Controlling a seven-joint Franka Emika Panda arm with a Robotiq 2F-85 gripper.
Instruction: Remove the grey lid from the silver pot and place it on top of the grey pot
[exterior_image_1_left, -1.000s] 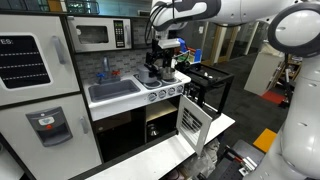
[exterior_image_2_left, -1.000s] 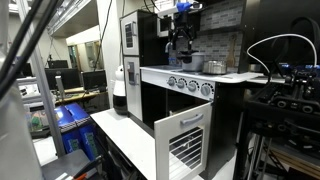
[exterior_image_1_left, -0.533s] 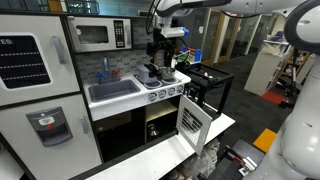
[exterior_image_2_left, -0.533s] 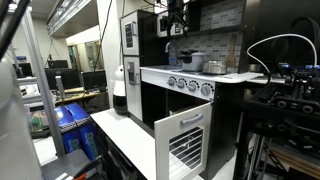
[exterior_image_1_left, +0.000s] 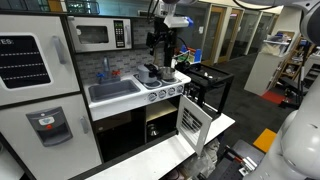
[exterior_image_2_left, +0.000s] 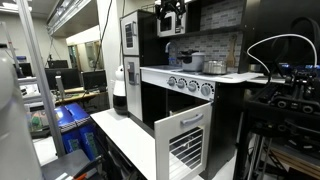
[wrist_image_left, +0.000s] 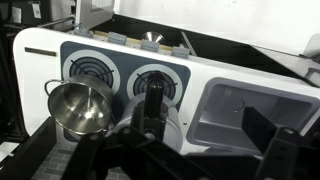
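Grey lid (exterior_image_1_left: 152, 68) appears to rest on the grey pot (exterior_image_1_left: 151, 76) on the toy stove, the pot nearer the sink (wrist_image_left: 240, 105). It is too small in both exterior views for me to swear it is seated. In the wrist view a dark, knobbed, blurred shape sits dead centre beneath me, and I take that for the same lid.

Silver pot (wrist_image_left: 80, 108) stands at 9 o'clock from that shape, uncovered. It is a round, polished steel bowl with a small loop handle, its inside bright and bare.

My jaws hang high above the stove, roughly over the grey pot. In the wrist view their dark halves show spread wide toward the bottom corners with nothing between them, so I read them as parted and empty.

By my judgement the transfer is made and the step in hand is clearing off. The next move calls for a look at whether the lid lies flat and centred. If it sits askew, I would drop straight down onto the knob, pinch it and reseat it.

The worktop (wrist_image_left: 35, 70) is smooth white plastic. A burner (wrist_image_left: 92, 72) of printed grey coils lies at 12 o'clock from the silver pot. The sink, at 3 o'clock from centre, is a pale moulded basin with rounded corners.
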